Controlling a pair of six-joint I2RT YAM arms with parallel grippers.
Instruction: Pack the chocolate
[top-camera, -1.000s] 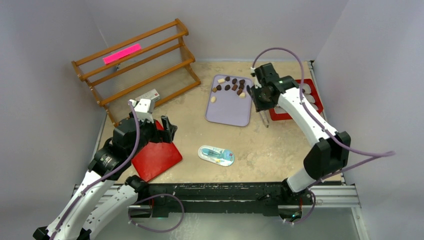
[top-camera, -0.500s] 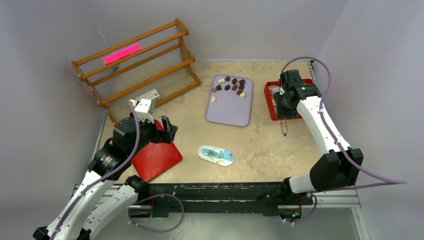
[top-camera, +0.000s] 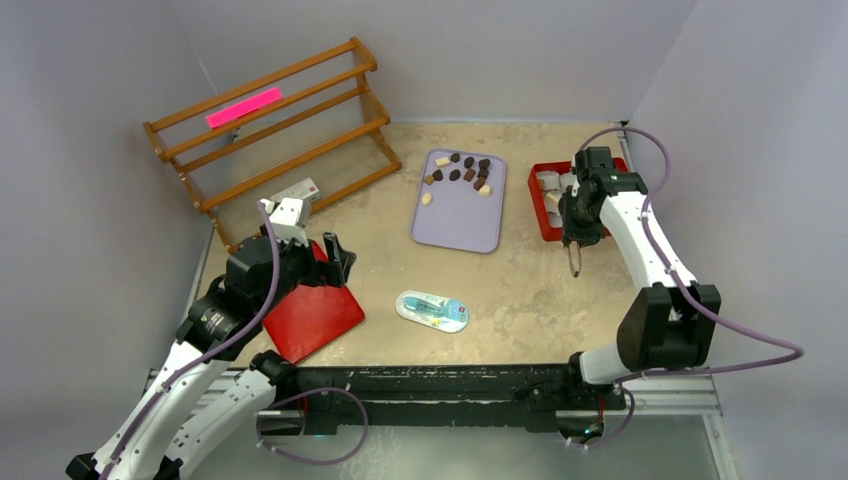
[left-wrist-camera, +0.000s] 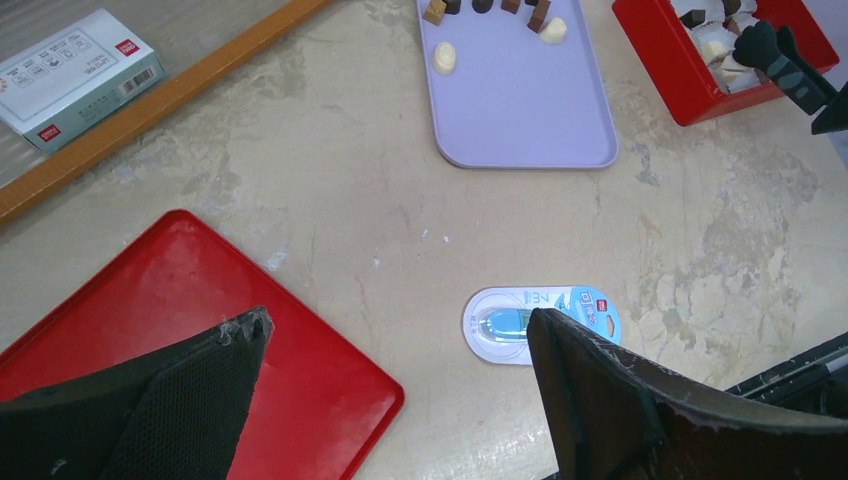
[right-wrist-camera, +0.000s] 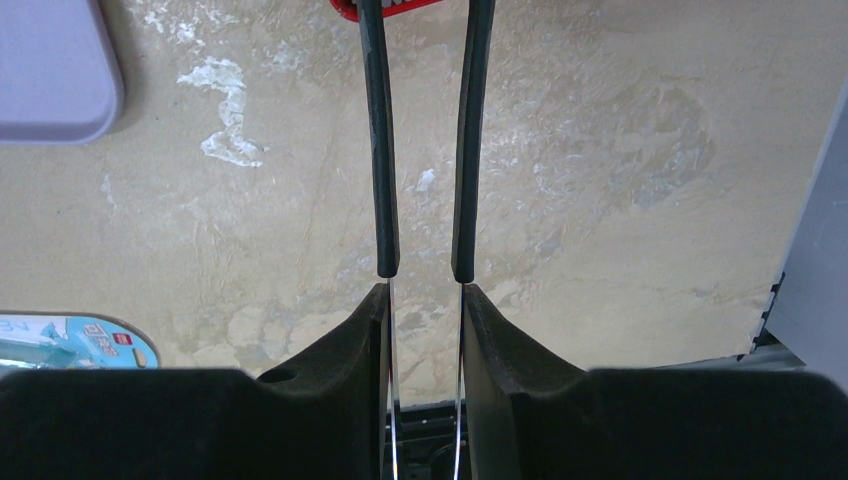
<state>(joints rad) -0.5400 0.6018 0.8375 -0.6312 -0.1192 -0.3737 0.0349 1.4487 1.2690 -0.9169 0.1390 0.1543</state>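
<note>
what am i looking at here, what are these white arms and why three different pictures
These are two robot arms bolted at the near edge of a table, meant to pack chocolate. The overhead picture comes from a fixed camera above and behind them. The other two come from small cameras on each wrist, looking past that arm's own tool. The left tool stands wide open and empty by a flat red tray. The right tool grips long tweezers, pointing toward a red box with white paper cups. The chocolate pieces, dark and pale, lie on a lilac tray; a few look already in the cups. Also on the table: a blue-and-white packet, a wooden rack and a small carton.
</note>
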